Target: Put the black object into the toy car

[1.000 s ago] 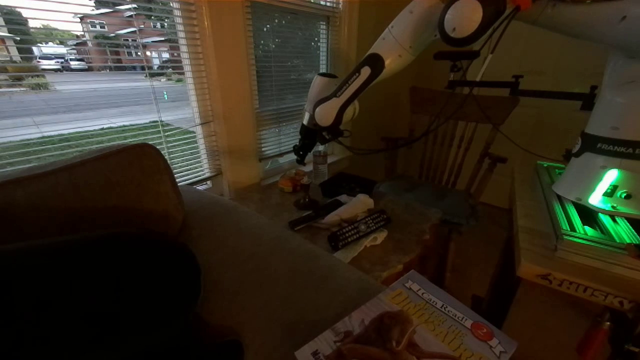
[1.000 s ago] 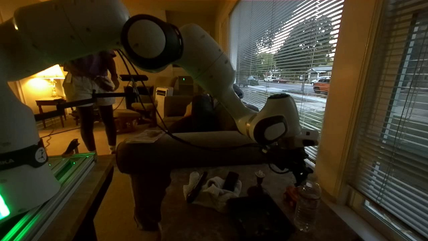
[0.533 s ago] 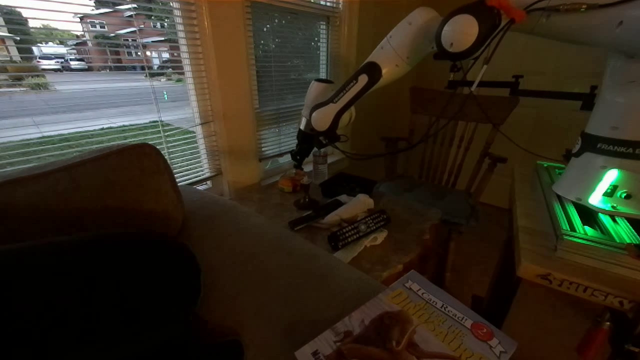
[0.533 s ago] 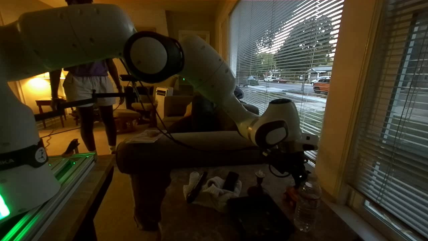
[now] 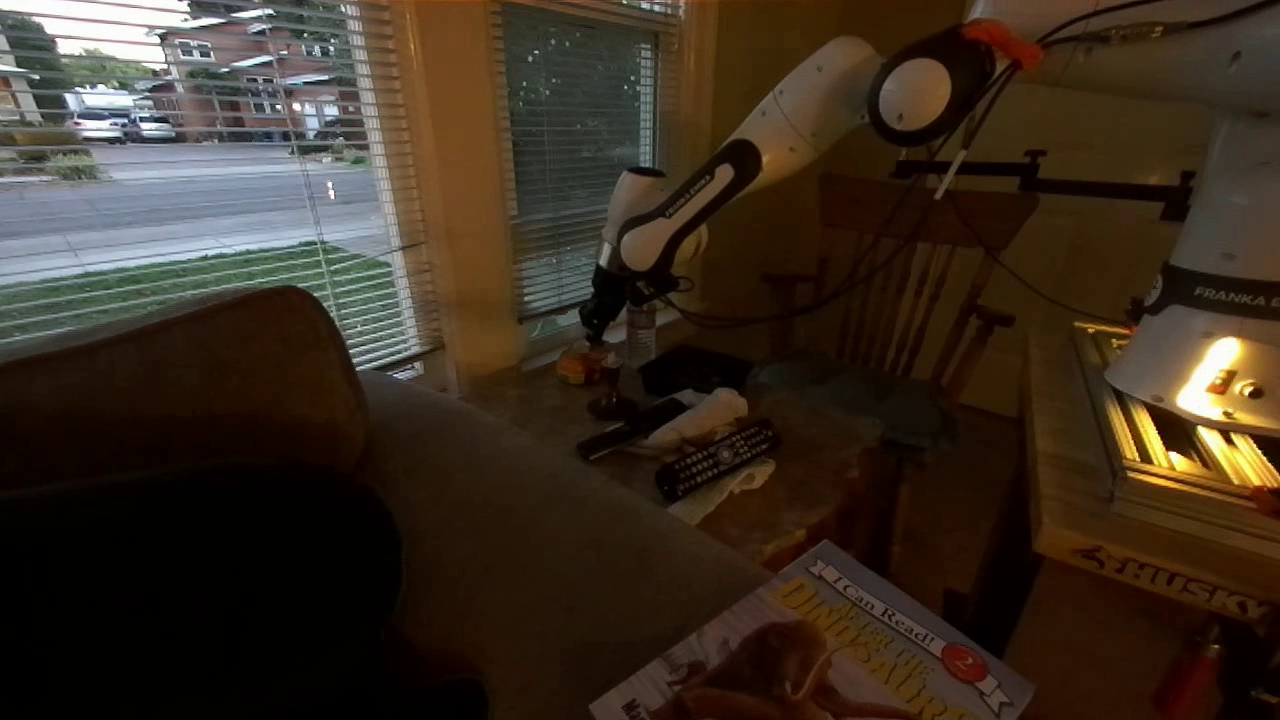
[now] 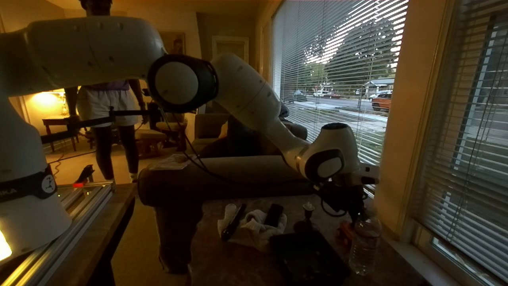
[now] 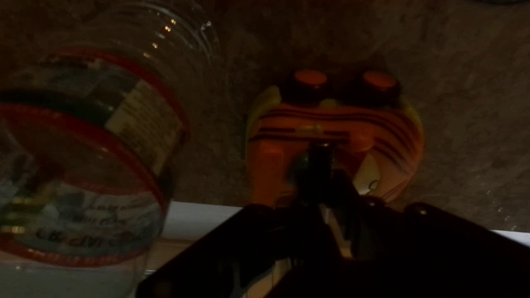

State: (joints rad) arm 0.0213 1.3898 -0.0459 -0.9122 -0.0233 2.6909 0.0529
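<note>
The toy car (image 7: 285,120) is orange with dark stripes and black-and-orange wheels. It stands on the small table near the window, and shows in both exterior views (image 5: 575,368) (image 6: 344,232). My gripper (image 7: 316,190) comes in from the bottom of the wrist view, its fingers close together. They are shut on a small dark object, the black object (image 7: 321,159), which overlaps the middle of the car in this view. In both exterior views the gripper (image 5: 594,325) (image 6: 355,214) points down right at the car. It is too dark to tell whether the black object touches the car.
A clear water bottle (image 7: 145,120) stands close beside the car and gripper, also in an exterior view (image 6: 365,246). A candlestick (image 6: 308,214), a black tray (image 6: 305,254), remotes (image 5: 718,458) and a white cloth (image 6: 254,234) share the table. The window wall is just behind.
The arm has lowered and my gripper has come down closer to the toy car. The light on the robot's base has turned from green to yellow-white.
</note>
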